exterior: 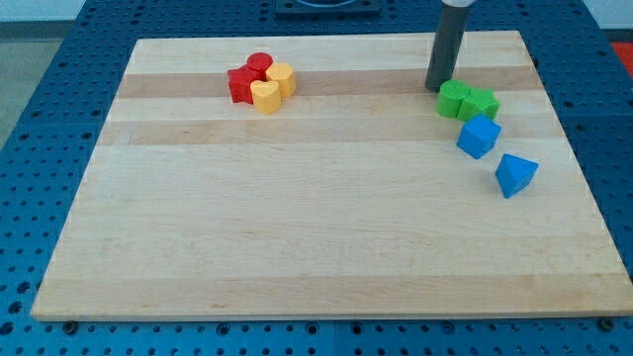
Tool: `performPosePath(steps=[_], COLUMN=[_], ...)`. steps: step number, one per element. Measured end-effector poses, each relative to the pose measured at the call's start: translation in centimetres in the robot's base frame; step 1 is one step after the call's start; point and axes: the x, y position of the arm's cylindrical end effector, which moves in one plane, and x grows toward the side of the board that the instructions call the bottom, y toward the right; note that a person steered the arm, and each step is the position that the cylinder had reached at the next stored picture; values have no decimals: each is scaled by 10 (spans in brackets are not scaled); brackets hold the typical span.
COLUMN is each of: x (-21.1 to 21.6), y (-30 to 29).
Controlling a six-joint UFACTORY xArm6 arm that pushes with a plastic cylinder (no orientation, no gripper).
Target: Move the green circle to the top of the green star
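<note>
Sitting at the desk's [297, 247] right top, green circle [453, 99] touches green star [479, 103] on its left. Tip [436, 88] stands just beside the circle, upper left. No fingers on this rig. Judged mid-push; next, nudge circle rightward-upward around the star.

Views: one camera view only, so no part of the scene was shared with a second view.
Position: it stood above and off the counter's [316, 247] near edge, opposite the tool [436, 89].
Facing: it looked down at a slant across the counter toward the tool at the far side.
Nearness: the whole counter fitted in frame, blue pegboard [40, 119] showing around it; the tool's upper part was cut off.
</note>
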Motion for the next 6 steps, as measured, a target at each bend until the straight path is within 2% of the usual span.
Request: performPosePath(steps=[1, 2, 3, 4, 6], x=[-2, -7, 23, 48, 33], y=[0, -40, -62, -60, -12])
